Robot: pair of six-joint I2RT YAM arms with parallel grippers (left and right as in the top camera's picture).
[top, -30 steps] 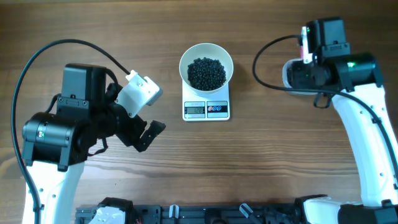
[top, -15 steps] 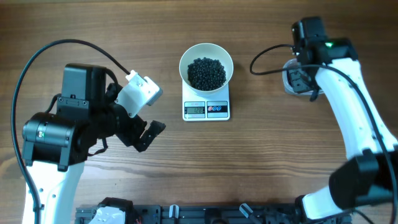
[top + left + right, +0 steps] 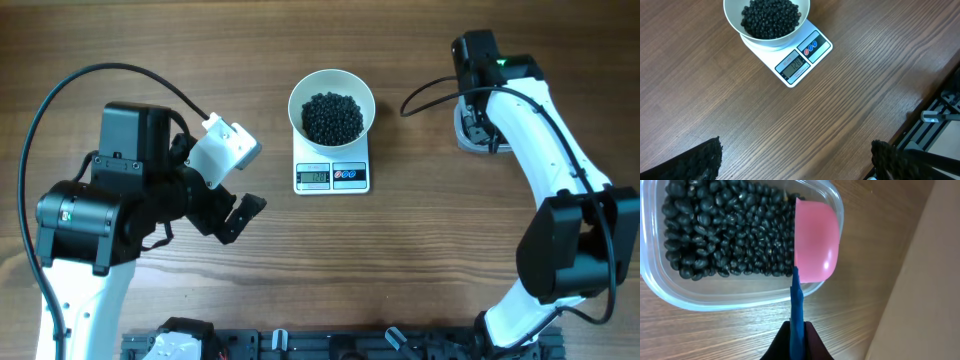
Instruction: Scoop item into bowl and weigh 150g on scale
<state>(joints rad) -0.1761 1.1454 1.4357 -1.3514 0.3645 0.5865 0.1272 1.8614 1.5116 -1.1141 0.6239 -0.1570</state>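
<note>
We're pinching scoop [image 3: 815,242] handle with right gripper [image 3: 796,332], handle axis running straight out from fingers; cup sitting at tub [image 3: 740,297] end rim, black beans [image 3: 725,230] lying beside it. Left gripper [image 3: 238,183] spread, idling.

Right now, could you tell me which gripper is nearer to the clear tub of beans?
Right. The right gripper hangs at the tub's edge, shut on the scoop; the left gripper sits open far off, beyond the scale and bowl.
</note>
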